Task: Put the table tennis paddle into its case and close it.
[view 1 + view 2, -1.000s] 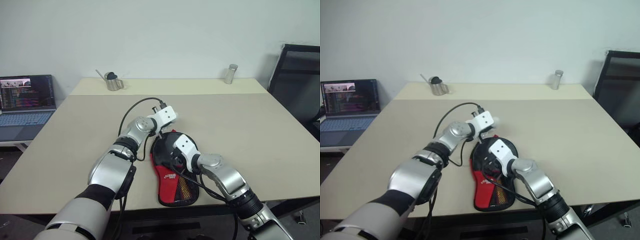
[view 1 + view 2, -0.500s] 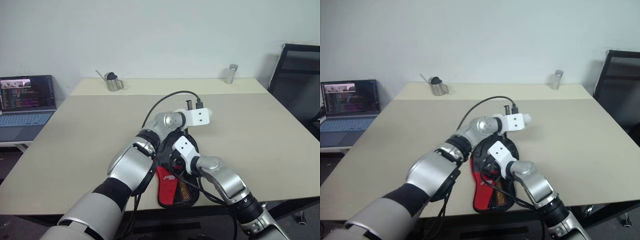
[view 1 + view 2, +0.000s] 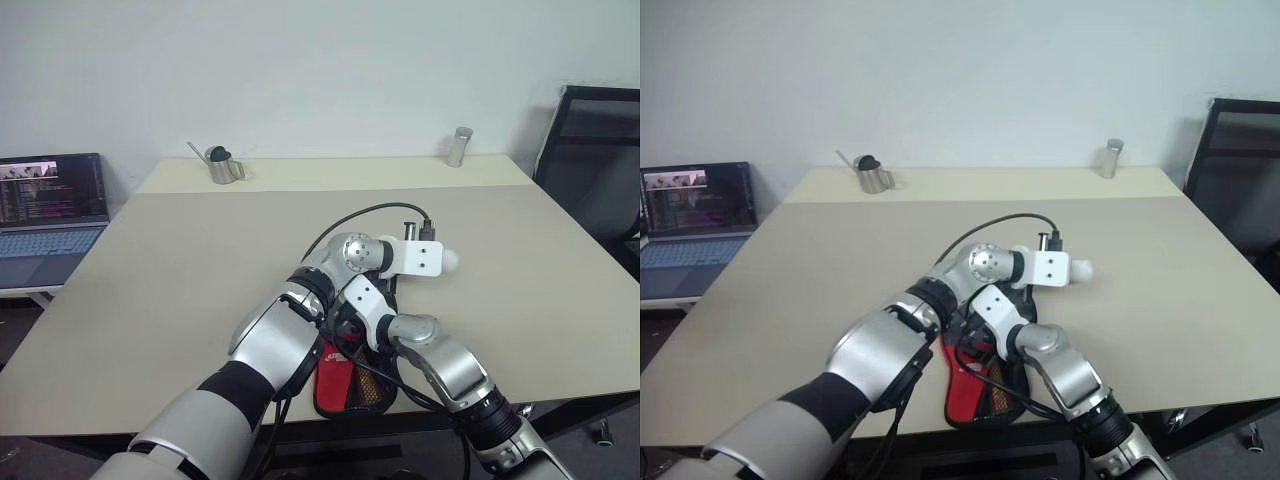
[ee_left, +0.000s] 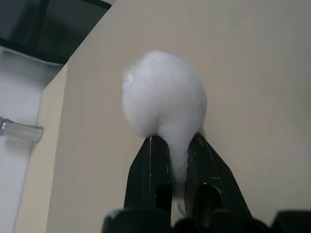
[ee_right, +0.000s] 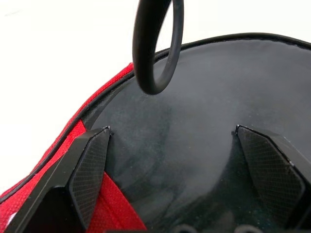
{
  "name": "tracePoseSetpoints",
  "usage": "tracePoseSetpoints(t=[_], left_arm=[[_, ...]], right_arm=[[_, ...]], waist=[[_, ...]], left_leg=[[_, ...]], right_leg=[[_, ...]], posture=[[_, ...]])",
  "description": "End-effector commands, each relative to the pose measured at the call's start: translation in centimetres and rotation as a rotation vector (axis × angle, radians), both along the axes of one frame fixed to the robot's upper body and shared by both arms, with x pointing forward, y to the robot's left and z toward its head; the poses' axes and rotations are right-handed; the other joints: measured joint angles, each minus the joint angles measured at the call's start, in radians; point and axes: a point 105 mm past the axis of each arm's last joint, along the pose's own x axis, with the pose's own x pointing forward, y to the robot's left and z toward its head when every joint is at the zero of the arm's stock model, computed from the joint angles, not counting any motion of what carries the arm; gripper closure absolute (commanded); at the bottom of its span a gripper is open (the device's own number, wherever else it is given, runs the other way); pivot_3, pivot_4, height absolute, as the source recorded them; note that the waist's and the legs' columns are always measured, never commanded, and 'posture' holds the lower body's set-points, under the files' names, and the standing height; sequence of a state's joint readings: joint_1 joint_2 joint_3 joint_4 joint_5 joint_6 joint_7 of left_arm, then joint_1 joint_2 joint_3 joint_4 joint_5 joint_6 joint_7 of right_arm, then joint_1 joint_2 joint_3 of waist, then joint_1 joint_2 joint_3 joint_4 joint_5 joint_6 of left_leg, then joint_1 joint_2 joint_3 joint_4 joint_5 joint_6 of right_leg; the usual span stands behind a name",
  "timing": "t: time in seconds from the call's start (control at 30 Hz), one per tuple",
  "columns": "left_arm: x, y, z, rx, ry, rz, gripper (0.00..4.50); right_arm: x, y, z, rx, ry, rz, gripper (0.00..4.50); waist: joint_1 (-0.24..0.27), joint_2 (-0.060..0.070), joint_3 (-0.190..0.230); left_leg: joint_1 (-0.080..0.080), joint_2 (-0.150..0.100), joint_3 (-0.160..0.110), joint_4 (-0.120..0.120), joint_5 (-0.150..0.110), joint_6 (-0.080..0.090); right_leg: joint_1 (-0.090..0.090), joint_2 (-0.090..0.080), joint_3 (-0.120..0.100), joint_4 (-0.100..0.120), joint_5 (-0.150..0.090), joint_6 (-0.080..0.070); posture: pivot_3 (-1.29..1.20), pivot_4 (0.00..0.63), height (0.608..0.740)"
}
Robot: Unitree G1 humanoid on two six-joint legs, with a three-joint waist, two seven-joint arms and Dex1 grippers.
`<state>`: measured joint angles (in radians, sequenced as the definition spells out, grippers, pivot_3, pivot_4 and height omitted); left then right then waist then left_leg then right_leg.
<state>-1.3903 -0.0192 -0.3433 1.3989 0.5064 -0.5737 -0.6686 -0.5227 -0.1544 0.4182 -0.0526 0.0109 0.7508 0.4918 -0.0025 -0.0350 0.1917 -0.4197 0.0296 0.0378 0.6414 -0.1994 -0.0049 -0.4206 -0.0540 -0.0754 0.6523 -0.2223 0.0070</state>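
Note:
The case (image 3: 352, 382) lies near the table's front edge, a black and red pouch with a mesh pocket. Its black panel (image 5: 204, 131) and red side (image 5: 104, 204) show close up in the right wrist view. My right gripper (image 5: 172, 131) stands open over that black panel, one finger (image 5: 90, 165) at the red edge. The paddle is hidden. My left arm crosses above the case. The left gripper (image 4: 175, 141) is shut on a white fluffy ball (image 4: 164, 94), which it holds above the bare table to the right of the case (image 3: 450, 259).
A black cable loop (image 5: 155, 43) hangs over the case. At the table's (image 3: 180, 270) far edge stand a small metal pitcher (image 3: 222, 165) and a metal cylinder (image 3: 459, 146). A laptop (image 3: 50, 205) sits off to the left, a black chair (image 3: 595, 150) to the right.
My left arm has swung to the right across the case, carrying the white ball with it. The right gripper has stayed in place, still open.

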Motion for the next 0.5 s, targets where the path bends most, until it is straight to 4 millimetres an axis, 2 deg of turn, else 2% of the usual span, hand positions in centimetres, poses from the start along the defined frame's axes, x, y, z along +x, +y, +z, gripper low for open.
tracePoseSetpoints(t=[0.03,0.2,0.4,0.5], left_arm=[[-1.0,-1.4,0.7,-0.044,0.023,-0.060,4.11],[-0.1,-0.5,1.2,-0.062,0.030,-0.001,2.37],[2.6,2.0,3.1,-0.142,-0.045,0.172,0.15],[3.5,3.9,3.8,-0.154,-0.052,0.225,0.15]], right_arm=[[-1.1,-0.8,-5.3,-0.112,0.184,-0.022,0.00],[-1.0,-0.7,-5.2,-0.111,0.178,-0.017,0.00],[-0.5,-0.5,-5.0,-0.108,0.168,-0.014,0.00],[-0.2,-0.5,-4.8,-0.102,0.163,-0.018,0.00]], waist=[[-0.001,0.001,-0.001],[-0.006,0.002,-0.002],[-0.008,0.003,-0.003],[-0.011,0.004,-0.003]], left_leg=[[0.000,0.000,0.000,0.000,0.000,0.000],[0.001,0.000,0.001,0.000,0.000,0.000],[0.002,0.001,0.001,0.000,0.000,0.000],[0.003,0.001,0.001,0.000,0.000,0.000]], right_leg=[[0.000,0.000,0.000,0.000,0.000,0.000],[0.000,0.001,0.000,0.000,0.000,0.000],[0.001,0.001,0.000,0.001,0.000,0.000],[0.001,0.001,0.000,0.001,0.000,0.000]], posture=[[0.00,0.150,0.740],[0.00,0.150,0.740],[0.00,0.150,0.740],[0.00,0.150,0.740]])
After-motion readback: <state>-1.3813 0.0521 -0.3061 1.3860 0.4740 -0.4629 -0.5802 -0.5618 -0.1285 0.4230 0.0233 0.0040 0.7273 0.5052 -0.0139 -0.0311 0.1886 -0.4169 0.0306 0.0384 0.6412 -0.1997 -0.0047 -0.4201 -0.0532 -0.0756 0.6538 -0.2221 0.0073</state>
